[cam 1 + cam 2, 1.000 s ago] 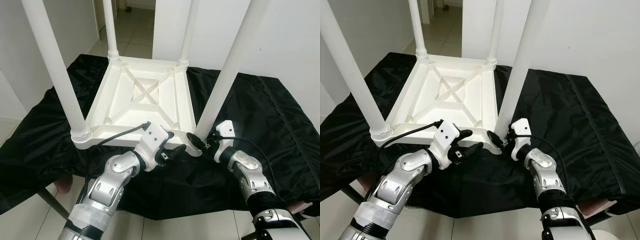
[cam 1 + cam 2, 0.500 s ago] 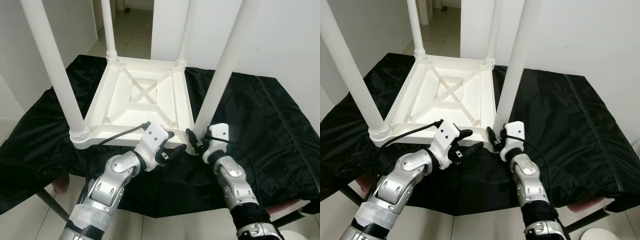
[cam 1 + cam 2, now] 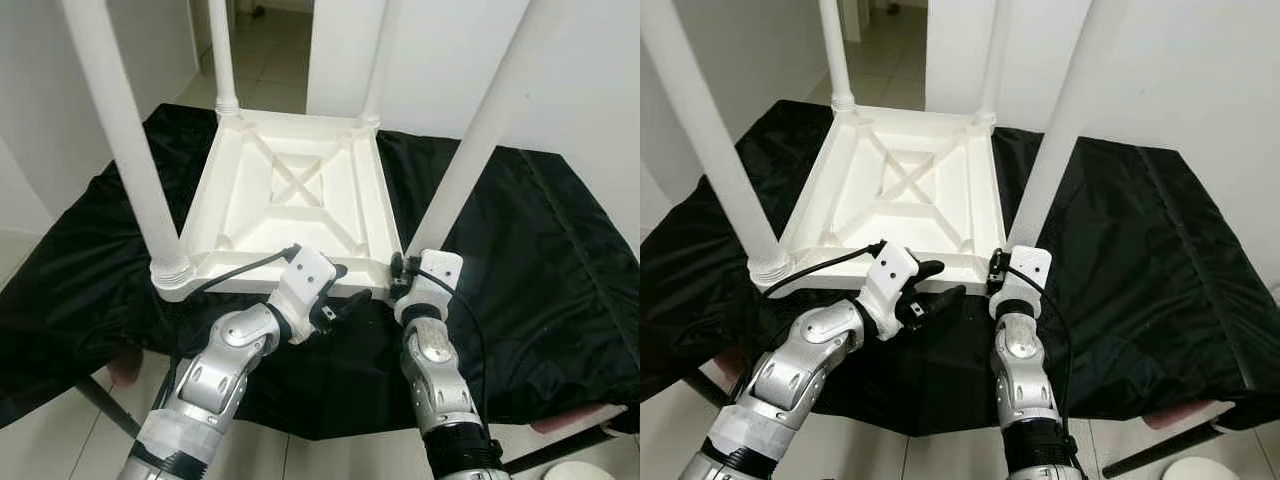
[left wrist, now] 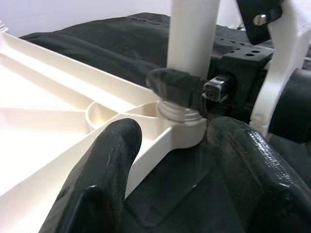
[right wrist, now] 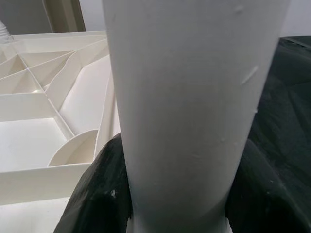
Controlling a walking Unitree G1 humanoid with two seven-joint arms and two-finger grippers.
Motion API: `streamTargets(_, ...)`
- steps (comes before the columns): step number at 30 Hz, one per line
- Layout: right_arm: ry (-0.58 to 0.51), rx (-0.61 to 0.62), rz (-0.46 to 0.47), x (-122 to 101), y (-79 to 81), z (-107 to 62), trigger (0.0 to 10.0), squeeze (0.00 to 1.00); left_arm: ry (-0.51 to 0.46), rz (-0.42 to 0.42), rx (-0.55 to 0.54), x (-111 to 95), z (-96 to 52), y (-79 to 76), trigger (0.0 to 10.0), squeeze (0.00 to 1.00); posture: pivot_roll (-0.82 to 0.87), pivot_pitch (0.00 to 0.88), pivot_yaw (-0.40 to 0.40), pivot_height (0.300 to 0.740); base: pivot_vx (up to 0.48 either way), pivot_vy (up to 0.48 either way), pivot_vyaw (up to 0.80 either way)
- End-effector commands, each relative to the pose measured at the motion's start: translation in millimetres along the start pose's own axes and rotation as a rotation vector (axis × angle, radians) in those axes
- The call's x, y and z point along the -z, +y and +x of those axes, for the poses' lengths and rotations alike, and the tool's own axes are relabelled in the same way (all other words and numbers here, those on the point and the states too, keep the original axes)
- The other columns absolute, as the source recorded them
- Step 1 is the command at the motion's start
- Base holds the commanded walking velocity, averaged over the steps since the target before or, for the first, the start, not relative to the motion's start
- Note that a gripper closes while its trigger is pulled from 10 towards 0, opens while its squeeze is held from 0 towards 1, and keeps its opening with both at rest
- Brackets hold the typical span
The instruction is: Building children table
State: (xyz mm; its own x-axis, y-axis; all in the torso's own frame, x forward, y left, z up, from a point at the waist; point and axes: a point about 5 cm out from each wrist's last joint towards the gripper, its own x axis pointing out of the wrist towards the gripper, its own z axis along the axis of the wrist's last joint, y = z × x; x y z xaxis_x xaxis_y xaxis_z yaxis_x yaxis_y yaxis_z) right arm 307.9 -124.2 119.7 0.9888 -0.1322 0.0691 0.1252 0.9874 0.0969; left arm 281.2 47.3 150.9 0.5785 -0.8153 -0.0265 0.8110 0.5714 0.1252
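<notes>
A white children's table (image 3: pixel 290 195) lies upside down on a black cloth (image 3: pixel 560 260), its legs pointing up. My right gripper (image 3: pixel 400 272) is shut on the base of the near right leg (image 3: pixel 470 150), where it enters the corner socket. In the right wrist view that leg (image 5: pixel 189 97) stands between the two black fingers (image 5: pixel 97 194). My left gripper (image 3: pixel 345 285) is open at the table's near edge, just left of that corner. In the left wrist view its fingers (image 4: pixel 97 184) stand on either side of the socket (image 4: pixel 182 128).
The near left leg (image 3: pixel 130 150) and two far legs (image 3: pixel 222 50) stand upright. White walls close in on both sides, with a tiled hallway (image 3: pixel 270 40) beyond. A pink object (image 3: pixel 125 370) sits low at the left, under the cloth's edge.
My right forearm has swung left, from out at the right to straight below the corner, with its gripper still at the leg's base. The left arm has held still.
</notes>
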Motion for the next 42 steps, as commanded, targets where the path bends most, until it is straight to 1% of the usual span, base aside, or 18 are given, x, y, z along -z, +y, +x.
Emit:
streamTargets(1,-0.01,0.007,-0.008,-3,-2.0,-1.5,10.0,0.0,0.012,0.004,-0.026,1,-0.4,-1.4,10.0,0.0,0.07,0.0,-0.058,0.74,0.0,0.0,0.0)
streamTargets(5,0.002,0.015,-0.001,-2,1.9,-3.3,10.0,0.0,0.012,0.004,-0.03,1,-0.8,-1.6,10.0,0.0,0.07,0.0,-0.061,0.74,0.0,0.0,0.0)
streamTargets(6,0.0,0.008,0.004,-3,3.7,-4.2,10.0,1.0,0.014,0.002,-0.033,2,-1.6,-1.7,10.0,0.0,0.08,0.0,-0.065,0.74,0.0,0.0,0.0)
streamTargets(13,-0.009,0.03,0.003,-6,1.7,-7.7,10.0,1.0,0.016,-0.002,-0.039,3,-3.7,-3.4,10.0,0.0,0.09,0.0,-0.071,0.74,0.0,0.0,0.0)
streamTargets(15,-0.015,0.035,-0.003,-6,-7.0,-12.4,10.0,1.0,0.02,-0.005,-0.042,4,-5.7,-4.2,10.0,0.0,0.09,0.0,-0.073,0.74,0.0,0.0,0.0)
streamTargets(17,-0.017,0.007,0.007,-4,-16.0,-17.2,10.0,1.0,0.024,-0.007,-0.045,5,-7.5,-4.4,10.0,0.0,0.08,0.0,-0.072,0.74,0.0,0.0,0.0)
streamTargets(19,-0.007,-0.023,0.018,-3,-17.6,-18.7,10.0,1.0,0.025,-0.008,-0.046,5,-7.8,-4.5,10.0,0.0,0.08,0.0,-0.071,0.74,0.0,0.0,0.0)
streamTargets(20,-0.001,-0.058,0.026,-2,-20.4,-20.6,10.0,0.28,0.026,-0.009,-0.046,5,-7.7,-4.7,10.0,0.0,0.08,0.0,-0.071,0.74,0.0,0.0,0.0)
streamTargets(21,0.004,-0.091,0.034,-1,-22.4,-22.4,10.0,0.0,0.026,-0.01,-0.045,5,-7.6,-4.8,10.0,0.0,0.07,0.0,-0.069,0.74,0.0,0.0,0.0)
streamTargets(22,0.004,-0.091,0.034,-1,-22.4,-22.4,10.0,0.0,0.026,-0.01,-0.045,5,-7.6,-4.8,10.0,0.0,0.07,0.0,-0.069,0.74,0.0,0.0,0.0)
streamTargets(26,0.007,-0.17,0.001,1,-33.3,-25.1,10.0,0.0,0.027,-0.01,-0.039,5,-6.6,-4.7,10.0,0.0,0.07,0.0,-0.065,0.74,0.0,0.0,0.0)
streamTargets(29,0.007,-0.248,-0.019,0,-42.6,-22.5,10.0,0.0,0.026,-0.008,-0.037,4,-5.8,-3.6,10.0,0.0,0.07,0.0,-0.064,0.74,0.0,0.0,0.0)
streamTargets(30,0.001,-0.26,-0.041,-2,-48.3,-20.3,10.0,0.0,0.026,-0.007,-0.036,4,-5.7,-3.4,10.0,0.0,0.07,0.0,-0.064,0.74,0.0,0.0,0.0)
streamTargets(32,-0.003,-0.263,-0.055,-3,-51.8,-18.6,10.0,0.0,0.026,-0.006,-0.036,4,-5.5,-3.0,10.0,0.0,0.06,0.0,-0.055,0.74,0.0,0.0,0.0)
streamTargets(36,-0.009,-0.353,-0.117,-11,-66.4,-7.2,10.0,0.0,0.026,-0.002,-0.031,3,-4.4,-2.2,10.0,0.0,0.06,0.0,-0.05,0.74,0.0,0.0,0.0)
streamTargets(37,-0.009,-0.353,-0.117,-11,-66.4,-7.2,10.0,0.0,0.026,-0.002,-0.031,3,-4.4,-2.2,10.0,0.0,0.06,0.0,-0.05,0.74,0.0,0.0,0.0)
streamTargets(39,-0.01,-0.421,-0.151,-14,-67.6,-1.2,10.0,0.0,0.025,-0.001,-0.03,3,-4.0,-1.9,10.0,0.0,0.06,0.0,-0.047,0.74,0.0,0.0,0.0)
streamTargets(42,0.009,-0.542,-0.184,-14,-62.7,6.0,10.0,0.0,0.023,0.002,-0.03,2,-3.0,-1.1,10.0,0.0,0.06,0.0,-0.046,0.74,0.0,0.0,0.0)
